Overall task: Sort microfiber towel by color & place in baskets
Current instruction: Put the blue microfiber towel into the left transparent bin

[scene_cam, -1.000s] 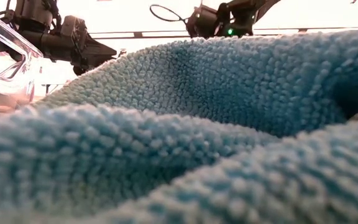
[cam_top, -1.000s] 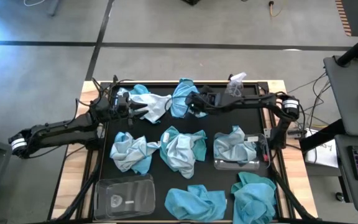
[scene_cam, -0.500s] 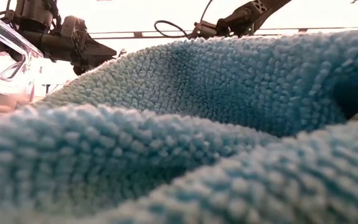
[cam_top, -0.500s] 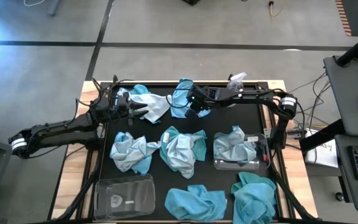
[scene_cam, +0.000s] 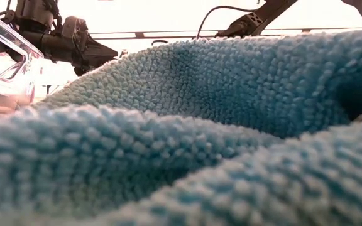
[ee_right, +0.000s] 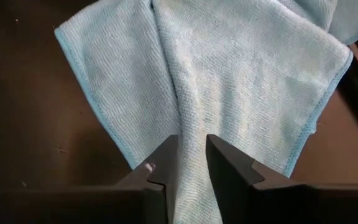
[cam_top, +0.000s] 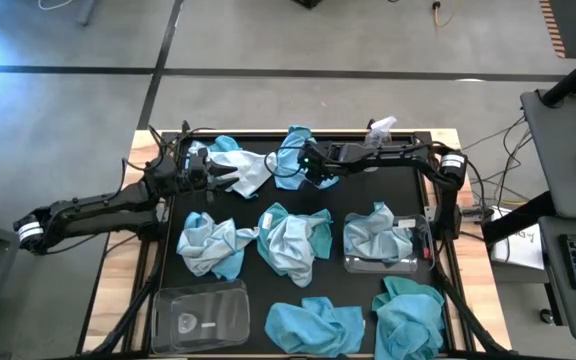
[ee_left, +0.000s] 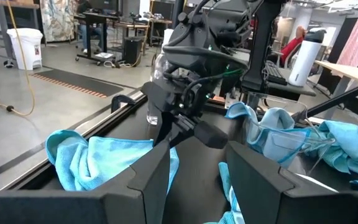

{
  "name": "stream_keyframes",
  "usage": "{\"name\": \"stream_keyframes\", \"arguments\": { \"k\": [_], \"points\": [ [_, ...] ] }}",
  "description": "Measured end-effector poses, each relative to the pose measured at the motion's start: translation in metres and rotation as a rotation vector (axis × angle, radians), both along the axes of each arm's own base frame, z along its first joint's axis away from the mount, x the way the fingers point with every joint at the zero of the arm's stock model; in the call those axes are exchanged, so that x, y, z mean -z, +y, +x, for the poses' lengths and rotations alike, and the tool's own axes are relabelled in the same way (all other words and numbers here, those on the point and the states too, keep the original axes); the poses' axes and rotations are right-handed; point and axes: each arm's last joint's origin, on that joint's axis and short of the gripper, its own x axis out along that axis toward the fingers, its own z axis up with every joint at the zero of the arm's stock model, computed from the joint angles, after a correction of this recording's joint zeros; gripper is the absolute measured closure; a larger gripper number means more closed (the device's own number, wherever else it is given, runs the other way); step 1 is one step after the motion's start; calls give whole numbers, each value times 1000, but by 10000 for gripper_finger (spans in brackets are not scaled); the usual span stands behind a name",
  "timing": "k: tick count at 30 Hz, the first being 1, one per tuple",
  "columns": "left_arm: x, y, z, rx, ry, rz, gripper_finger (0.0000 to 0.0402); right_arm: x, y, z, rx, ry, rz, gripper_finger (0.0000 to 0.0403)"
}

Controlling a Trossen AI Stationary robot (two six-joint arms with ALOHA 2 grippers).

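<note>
My right gripper (cam_top: pixel 304 168) (ee_right: pixel 192 140) hangs low over a blue microfiber towel (cam_top: pixel 292 150) (ee_right: pixel 229 68) that lies crumpled on the black mat at the far middle. Its fingers stand a little apart, either side of a raised fold of that towel. My left gripper (cam_top: pixel 218 172) (ee_left: pixel 197 155) waits open and level at the far left, beside a pale towel (cam_top: pixel 246 168), with nothing between its fingers. One clear basket (cam_top: pixel 200 312) stands at the near left. Another basket (cam_top: pixel 408 262) at the right has a pale towel (cam_top: pixel 378 235) in it. My right gripper slants down from the table's right, its fingers (ee_right: pixel 160 168) along either side of the towel's raised fold (ee_right: pixel 191 124). The towel lies crumpled on the mat. Whether the fingers touch the cloth I cannot tell.
More towels lie mid-table (cam_top: pixel 208 245) (cam_top: pixel 293 240) and at the near edge (cam_top: pixel 313 325) (cam_top: pixel 408 315). One turquoise towel (scene_cam: pixel 200 125) fills the low view. A small clear spray bottle (cam_top: pixel 380 130) stands at the far edge, right of my right gripper.
My right gripper has come down and a little toward the table's left, over the far-middle towel, tipping further downward. In the low view it has sunk behind the near towel's ridge. The towels lie as before.
</note>
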Motion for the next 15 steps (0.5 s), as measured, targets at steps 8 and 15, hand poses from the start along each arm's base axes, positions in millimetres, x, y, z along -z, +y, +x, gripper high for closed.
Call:
{"name": "stream_keyframes", "arguments": {
  "k": [8, 15],
  "points": [
    [0, 0, 0, 0, 0, 0, 258, 0, 0, 0, -19, 7, -9, 266],
    [0, 0, 0, 0, 0, 0, 257, 1, -2, -4, -4, 32, 5, 244]
  ]
}}
